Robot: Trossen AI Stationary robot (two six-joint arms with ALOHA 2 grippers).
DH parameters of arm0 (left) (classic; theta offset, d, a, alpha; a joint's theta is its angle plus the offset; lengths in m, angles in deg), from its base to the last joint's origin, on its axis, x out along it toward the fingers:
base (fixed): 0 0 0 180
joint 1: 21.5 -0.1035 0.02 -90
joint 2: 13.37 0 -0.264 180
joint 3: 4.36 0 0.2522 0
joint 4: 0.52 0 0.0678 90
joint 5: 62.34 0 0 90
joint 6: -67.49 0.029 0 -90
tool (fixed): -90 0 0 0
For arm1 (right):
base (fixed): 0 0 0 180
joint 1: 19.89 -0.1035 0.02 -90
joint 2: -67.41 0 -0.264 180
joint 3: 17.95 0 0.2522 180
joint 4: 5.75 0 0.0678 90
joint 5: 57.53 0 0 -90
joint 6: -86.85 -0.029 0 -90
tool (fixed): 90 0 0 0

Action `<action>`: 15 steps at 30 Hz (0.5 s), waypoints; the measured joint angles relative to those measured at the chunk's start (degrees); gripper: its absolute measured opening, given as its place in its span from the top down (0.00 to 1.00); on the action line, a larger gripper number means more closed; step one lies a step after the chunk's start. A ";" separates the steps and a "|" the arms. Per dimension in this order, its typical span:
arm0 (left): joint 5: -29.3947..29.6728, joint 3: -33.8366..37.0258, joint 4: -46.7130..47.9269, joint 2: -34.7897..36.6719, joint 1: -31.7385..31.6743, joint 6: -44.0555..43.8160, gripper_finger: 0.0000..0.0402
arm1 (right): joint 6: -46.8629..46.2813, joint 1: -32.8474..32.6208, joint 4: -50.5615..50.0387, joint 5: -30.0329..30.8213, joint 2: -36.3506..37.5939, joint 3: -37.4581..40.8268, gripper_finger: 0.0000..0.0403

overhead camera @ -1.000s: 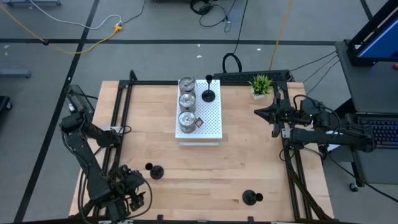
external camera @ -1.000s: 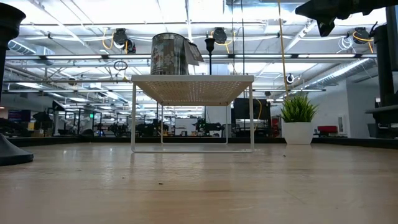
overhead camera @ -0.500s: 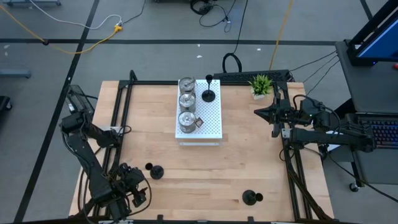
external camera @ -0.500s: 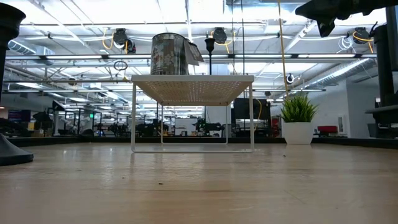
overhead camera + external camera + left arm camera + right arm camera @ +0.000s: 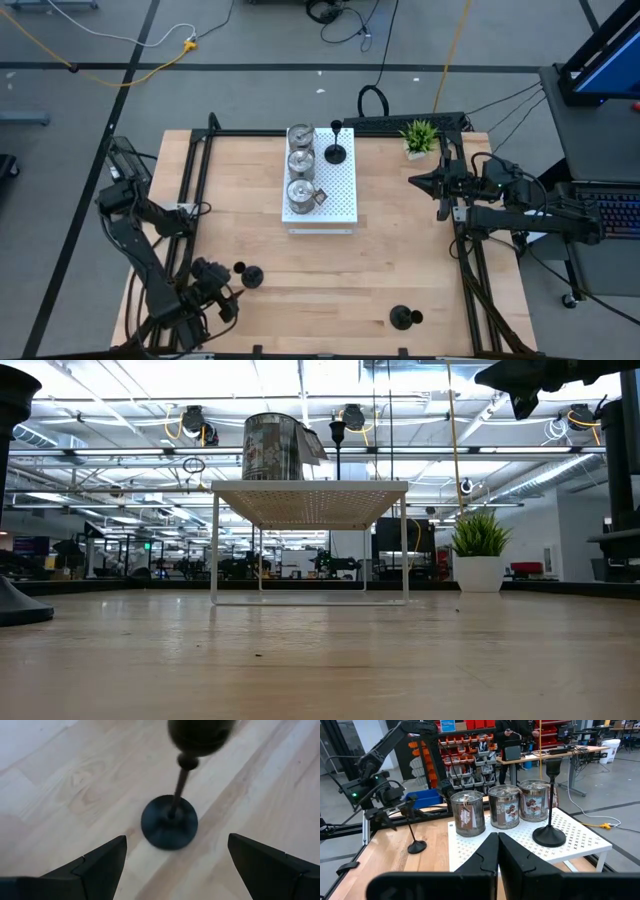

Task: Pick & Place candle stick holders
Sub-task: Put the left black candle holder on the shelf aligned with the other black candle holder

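Left pincer [image 5: 222, 298] has advanced toward black holder [image 5: 250, 274].

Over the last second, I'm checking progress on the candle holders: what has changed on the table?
The left gripper, jaws open, has moved in toward the black candle stick holder near the table's front left, which now stands ahead between its jaws, not yet gripped. The right gripper, jaws shut, the silver holders on the white perforated board and the other black holders stayed put.

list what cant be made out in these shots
- Low view: left gripper out of frame; a black holder cut by the edge.
- Left wrist view: black candle stick holder's cup blurred, cropped.
- High view: silver holders' labels too small.
- Right wrist view: shut right gripper hides board's near edge.
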 joint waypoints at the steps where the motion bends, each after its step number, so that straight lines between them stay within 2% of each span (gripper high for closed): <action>1: 0.83 0.85 -0.81 0.00 0.00 -0.10 0.13 | 0.00 0.02 0.00 0.00 -0.02 0.00 1.00; 15: 11.90 12.42 -12.52 0.00 -2.09 -2.56 0.13 | 0.00 0.01 0.03 0.00 -0.01 0.00 1.00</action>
